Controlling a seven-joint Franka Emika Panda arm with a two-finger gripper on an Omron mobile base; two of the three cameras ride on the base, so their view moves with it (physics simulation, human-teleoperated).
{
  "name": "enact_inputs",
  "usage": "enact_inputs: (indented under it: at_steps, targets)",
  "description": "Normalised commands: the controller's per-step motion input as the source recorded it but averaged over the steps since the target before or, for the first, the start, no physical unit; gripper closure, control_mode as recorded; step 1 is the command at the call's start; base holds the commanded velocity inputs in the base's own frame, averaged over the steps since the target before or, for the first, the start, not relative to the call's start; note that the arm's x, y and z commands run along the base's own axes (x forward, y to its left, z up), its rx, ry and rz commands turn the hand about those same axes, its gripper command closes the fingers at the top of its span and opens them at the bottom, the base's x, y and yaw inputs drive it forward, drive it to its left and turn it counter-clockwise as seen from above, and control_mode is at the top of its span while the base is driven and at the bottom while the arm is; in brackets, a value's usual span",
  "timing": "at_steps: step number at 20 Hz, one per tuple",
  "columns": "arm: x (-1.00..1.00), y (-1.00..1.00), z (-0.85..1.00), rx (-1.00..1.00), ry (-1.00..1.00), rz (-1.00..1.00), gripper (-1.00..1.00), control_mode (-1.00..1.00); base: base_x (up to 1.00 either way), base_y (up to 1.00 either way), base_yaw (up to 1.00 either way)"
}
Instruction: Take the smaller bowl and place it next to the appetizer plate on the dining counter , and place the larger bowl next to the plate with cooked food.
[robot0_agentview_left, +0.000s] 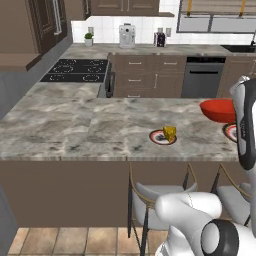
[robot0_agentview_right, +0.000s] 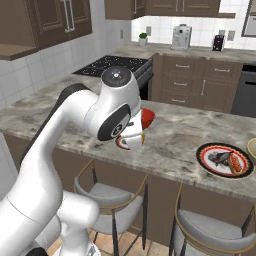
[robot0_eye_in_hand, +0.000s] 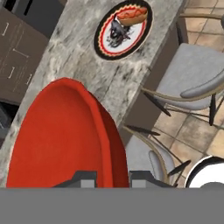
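The smaller bowl (robot0_eye_in_hand: 65, 135), red and glossy, hangs above the dining counter (robot0_agentview_left: 75, 130) with my gripper (robot0_eye_in_hand: 113, 179) shut on its rim. In the left base view the red bowl (robot0_agentview_left: 218, 110) sits to the right of the appetizer plate (robot0_agentview_left: 161, 137), which bears a yellow wedge (robot0_agentview_left: 170, 132). The plate with cooked food (robot0_agentview_right: 224, 160) lies further right on the counter and shows ahead of the bowl in the hand view (robot0_eye_in_hand: 123, 29). A sliver of the larger bowl (robot0_agentview_right: 252, 149) shows at the right edge, just beyond that plate.
Grey stools (robot0_agentview_right: 107, 197) stand along the counter's front. Behind the counter are a black cooktop (robot0_agentview_left: 75, 70), brown cabinets (robot0_agentview_left: 145, 77) and a dishwasher (robot0_agentview_left: 202, 77). My own arm (robot0_agentview_right: 65, 130) blocks much of the right base view.
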Motion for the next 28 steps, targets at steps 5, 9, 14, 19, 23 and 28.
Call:
enact_inputs:
  at_steps: [5,9,14,19,23,28]
  targets:
    - [0.2,-0.11,-0.35,0.0,0.0,-0.17,1.0,-1.0,0.0,0.0,0.0]
    - [0.16,-0.08,-0.39,0.0,0.0,-0.14,1.0,-1.0,0.0,0.0,0.0]
    - [0.16,-0.14,-0.31,0.0,0.01,-0.12,1.0,-1.0,0.0,0.0,0.0]
    - [0.16,-0.15,-0.26,0.0,0.03,-0.08,1.0,-1.0,0.0,0.0,0.0]
    - [0.14,0.0,-0.35,0.0,0.05,-0.01,1.0,-1.0,0.0,0.0,0.0]
    - [0.19,0.0,-0.39,0.0,0.07,0.0,1.0,-1.0,0.0,0.0,0.0]
